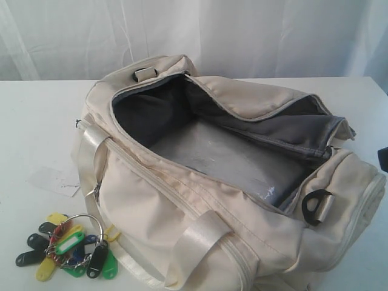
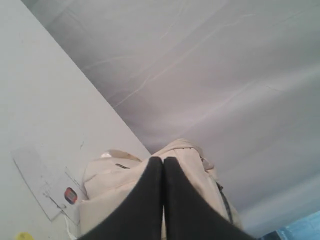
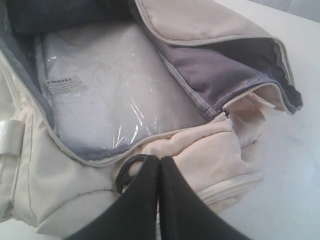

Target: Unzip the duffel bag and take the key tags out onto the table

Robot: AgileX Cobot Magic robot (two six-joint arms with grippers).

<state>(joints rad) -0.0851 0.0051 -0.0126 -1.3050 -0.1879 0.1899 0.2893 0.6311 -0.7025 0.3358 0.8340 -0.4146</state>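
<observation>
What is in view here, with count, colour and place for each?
duffel bag: one, cream with grey lining, mid-table, zip open
plastic-wrapped panel: one, whitish, on the bag's floor
D-ring: one, black, bag's right end
key tags: one bunch, mixed colours, on the table beside the bag
paper tag: one, white, on the table beyond the key tags
table: one, white, under everything
curtain: one, white, behind the table
left gripper: one, black, shut, most likely on something thin
right gripper: one, black, shut, empty, over the bag's D-ring end
</observation>
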